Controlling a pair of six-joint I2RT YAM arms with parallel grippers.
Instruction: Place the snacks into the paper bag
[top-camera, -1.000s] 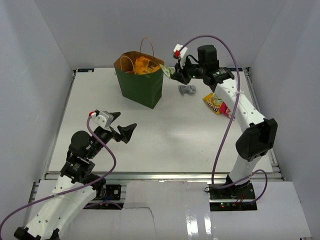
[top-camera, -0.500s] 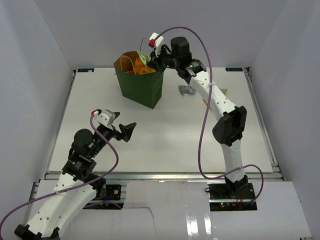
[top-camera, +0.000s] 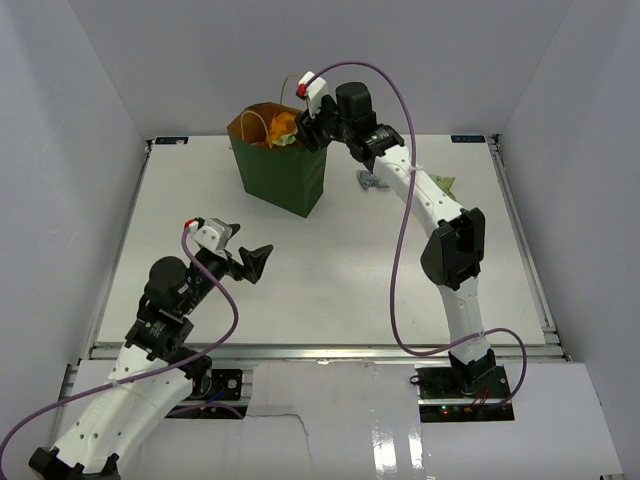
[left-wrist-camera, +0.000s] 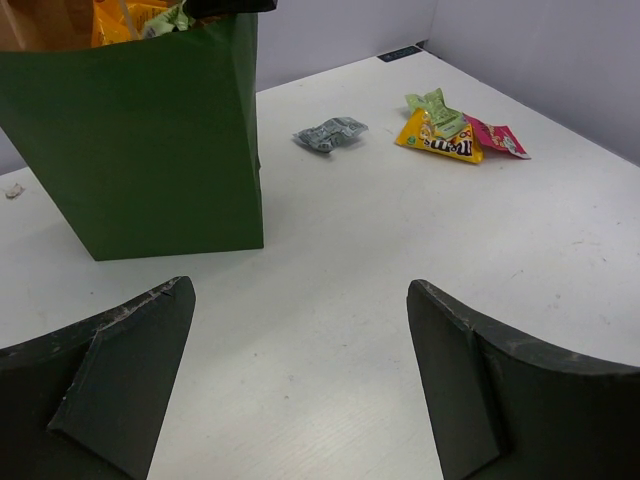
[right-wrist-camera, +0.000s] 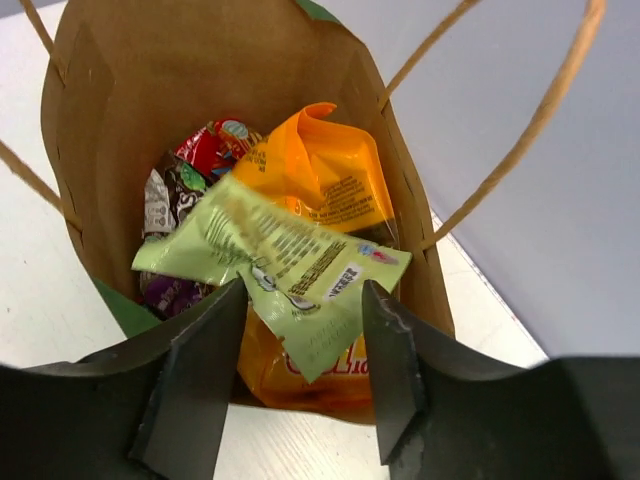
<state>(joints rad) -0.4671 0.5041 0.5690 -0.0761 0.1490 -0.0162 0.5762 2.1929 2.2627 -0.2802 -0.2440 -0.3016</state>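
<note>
The dark green paper bag (top-camera: 285, 180) stands upright at the back of the table. My right gripper (top-camera: 305, 125) hangs over its mouth, jaws apart. Just past its tips (right-wrist-camera: 303, 300) a light-green packet (right-wrist-camera: 270, 255) lies loose on top of the orange bag (right-wrist-camera: 325, 170), with red (right-wrist-camera: 210, 145) and purple (right-wrist-camera: 170, 290) wrappers deeper inside. On the table to the right of the bag lie a grey packet (left-wrist-camera: 330, 132), another light-green one (left-wrist-camera: 435, 103), a yellow one (left-wrist-camera: 438, 140) and a pink one (left-wrist-camera: 497, 138). My left gripper (left-wrist-camera: 300, 290) is open over bare table.
The bag's tan loop handles (right-wrist-camera: 520, 130) rise on both sides of my right gripper. My right arm (top-camera: 430, 205) stretches across the right half of the table and covers part of the loose snacks. White walls (top-camera: 60, 150) close in the table's sides and back.
My right arm swung left from beside the bag to above its mouth with the light-green packet. Its jaws then opened and the packet dropped free. The left arm barely moved.
</note>
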